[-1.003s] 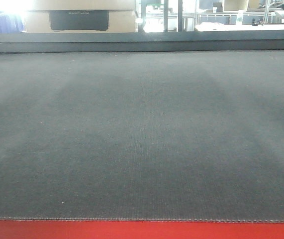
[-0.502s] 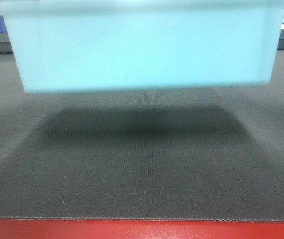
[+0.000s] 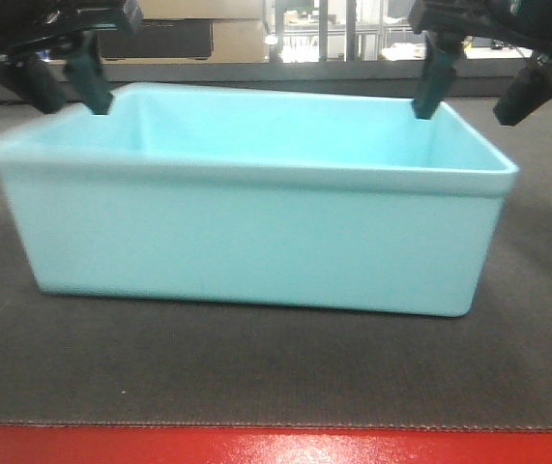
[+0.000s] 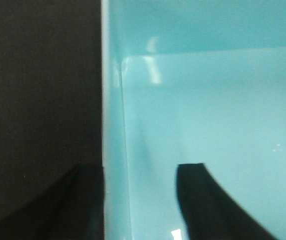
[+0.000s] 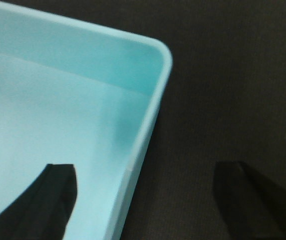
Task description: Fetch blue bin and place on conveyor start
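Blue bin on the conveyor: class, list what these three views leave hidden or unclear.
- Front view: the blue bin near wall hides its floor; the frame's top edge cuts off both arms.
- Left wrist view: the left gripper is blurred; its outer finger looks against the bin wall, contact unclear.
- Right wrist view: the right gripper straddles the rim, fingers apart; the conveyor start shows no edge.

No text, label, brand or number is readable anywhere; the blue bin [image 3: 256,232] has plain walls without any marking.
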